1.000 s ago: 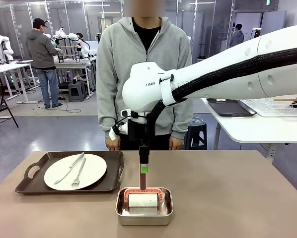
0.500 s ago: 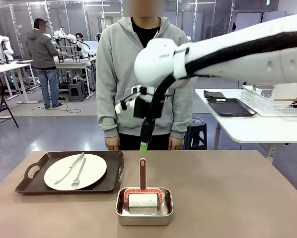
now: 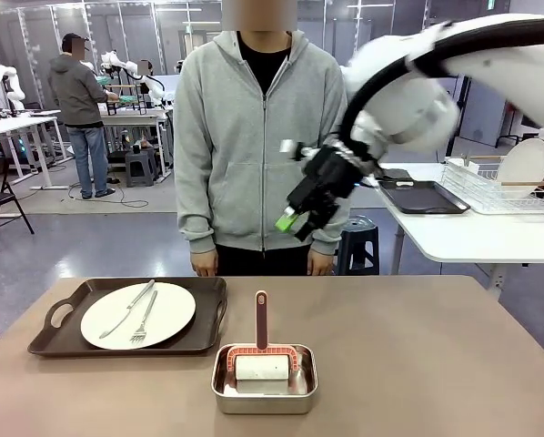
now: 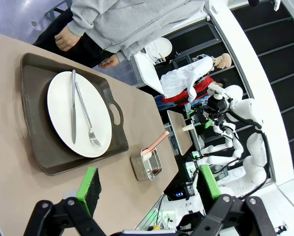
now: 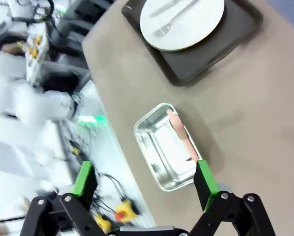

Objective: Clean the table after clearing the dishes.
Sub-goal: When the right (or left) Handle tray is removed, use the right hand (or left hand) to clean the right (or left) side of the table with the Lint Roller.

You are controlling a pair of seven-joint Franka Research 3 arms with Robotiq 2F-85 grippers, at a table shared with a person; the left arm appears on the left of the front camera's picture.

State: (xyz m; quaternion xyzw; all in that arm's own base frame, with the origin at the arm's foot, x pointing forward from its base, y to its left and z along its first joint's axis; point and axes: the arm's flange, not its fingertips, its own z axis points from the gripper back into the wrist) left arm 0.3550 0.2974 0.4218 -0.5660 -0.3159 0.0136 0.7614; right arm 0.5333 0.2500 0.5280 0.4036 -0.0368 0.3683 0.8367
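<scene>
Matte tan-brown table, spread across the near foreground. At its left, a dark brown handled tray is set, on which a round white plate is carried, with a steel knife and fork laid across it. A shiny metal pan is placed near centre. The right gripper is raised above the table, its jaws spread and empty; the left gripper is likewise released.

A lab hall, shown by glass partitions, white workbenches and floor cables
</scene>
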